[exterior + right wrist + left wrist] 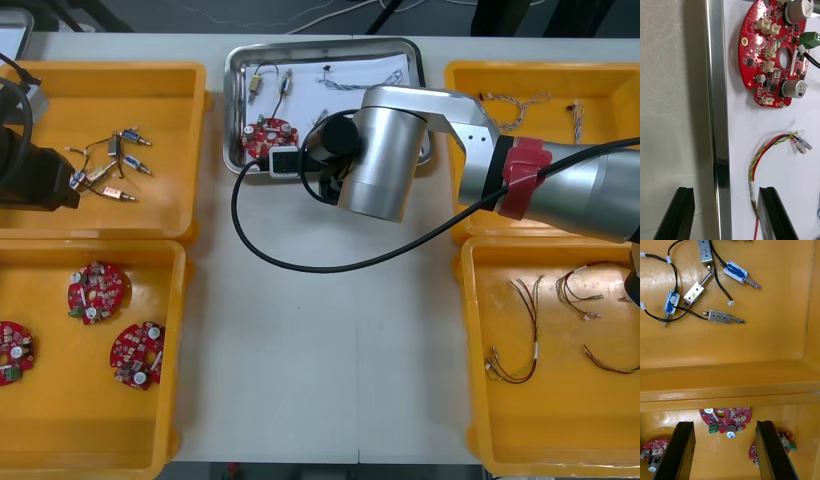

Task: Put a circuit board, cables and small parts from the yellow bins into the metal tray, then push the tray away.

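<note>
Right gripper [726, 191] sits at the near rim of the metal tray [320, 45]. Its fingers are wide and hold nothing. 1 finger is outside over the worktop [670, 93], 1 is inside over the white floor, and the rim runs between them.

The tray looks loaded. The circuit board [773, 52] lies in its near-left corner, the red and yellow cable [767, 148] is just beside the inner finger, and small metal parts [268, 85] lie farther back. My read is that loading is done and the step in hand is the push.

How I'd do the push:
- Come down until the outer finger bears on the tray wall and not just the lip.
- Don't close the fingers. The cable runs right next to the inner finger and could get pinched or dragged.
- Push straight toward the far edge of the worktop, slowly. The contact point looks roughly mid-rim, which should limit yaw. If the tray starts to turn, re-centre.
- Watch the yellow bins [100, 68] on both sides. The tray has little room to skew.

Left gripper [724, 423] idles over the left bins, above the wall between the 2. Its fingers are also wide and hold nothing.
</note>
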Robot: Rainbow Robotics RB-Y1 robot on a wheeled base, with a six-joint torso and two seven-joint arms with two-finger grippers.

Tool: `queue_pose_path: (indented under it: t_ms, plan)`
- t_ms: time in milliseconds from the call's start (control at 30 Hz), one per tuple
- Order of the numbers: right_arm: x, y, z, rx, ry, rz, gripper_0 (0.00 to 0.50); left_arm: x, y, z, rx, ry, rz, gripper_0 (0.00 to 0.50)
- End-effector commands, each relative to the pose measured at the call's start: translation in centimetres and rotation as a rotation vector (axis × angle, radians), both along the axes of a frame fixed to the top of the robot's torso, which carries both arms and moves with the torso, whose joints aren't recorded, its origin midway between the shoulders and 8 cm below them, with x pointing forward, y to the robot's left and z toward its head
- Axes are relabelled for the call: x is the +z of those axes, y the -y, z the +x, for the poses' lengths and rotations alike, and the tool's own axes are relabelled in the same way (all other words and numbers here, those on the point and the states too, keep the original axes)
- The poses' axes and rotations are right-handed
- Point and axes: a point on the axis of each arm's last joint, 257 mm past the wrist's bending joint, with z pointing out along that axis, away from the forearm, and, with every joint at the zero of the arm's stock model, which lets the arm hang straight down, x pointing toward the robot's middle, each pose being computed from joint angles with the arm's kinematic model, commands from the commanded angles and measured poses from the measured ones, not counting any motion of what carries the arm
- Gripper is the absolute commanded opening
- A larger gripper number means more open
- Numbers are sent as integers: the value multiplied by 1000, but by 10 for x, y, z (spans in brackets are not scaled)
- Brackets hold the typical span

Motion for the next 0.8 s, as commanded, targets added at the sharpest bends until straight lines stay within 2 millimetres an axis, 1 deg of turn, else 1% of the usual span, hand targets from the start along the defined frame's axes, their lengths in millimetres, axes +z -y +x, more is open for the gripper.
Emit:
queue_pose_path:
  t_ms: [33,200,333,467,600,800]
  plan:
    - [23,-22,-2,56,23,-18,500,16,-17,-4,-30,28,60,472]
    - [25,-19,-6,27,-10,-9,500,16,-17,-4,-30,28,60,472]
    - [33,-17,-17,-7,-51,-10,500,16,-17,-4,-30,28,60,470]
    - [44,-14,-30,-35,-75,-28,500,16,-17,-4,-30,28,60,470]
    - [52,-10,-47,-80,-150,-5,500,16,-17,-4,-30,28,60,472]
    - [54,5,-68,-161,-266,26,500,16,-17,-4,-30,28,60,470]
